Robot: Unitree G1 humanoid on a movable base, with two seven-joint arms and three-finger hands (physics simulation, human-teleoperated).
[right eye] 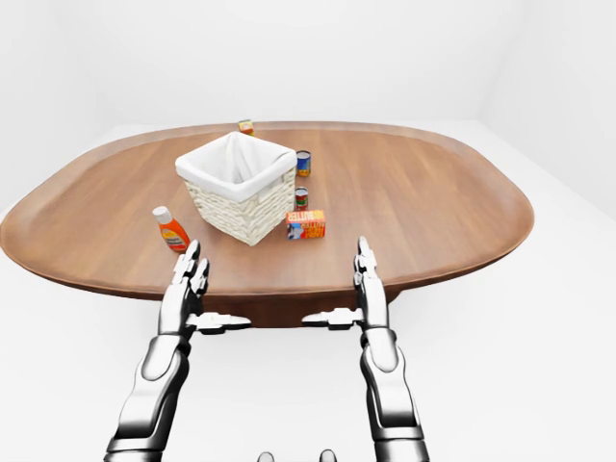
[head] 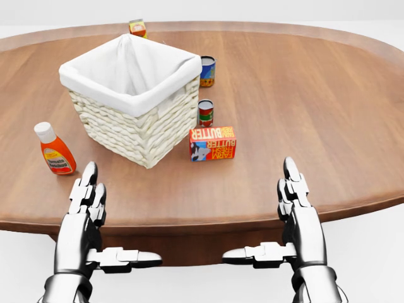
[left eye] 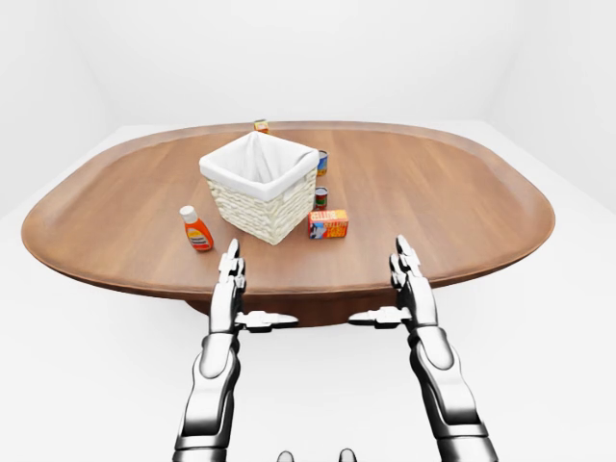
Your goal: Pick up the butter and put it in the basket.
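Observation:
The butter is an orange and red box lying on the wooden table, just right of the basket's lower corner. The basket is white wicker with a white cloth lining, standing upright left of centre. My left hand hovers open over the table's lower edge, below the basket. My right hand is open too, below and to the right of the butter, apart from it. Neither hand holds anything.
An orange sauce bottle lies left of the basket. Two small cans stand right of the basket, above the butter. A small box sits near the table's top edge. White floor surrounds the oval table.

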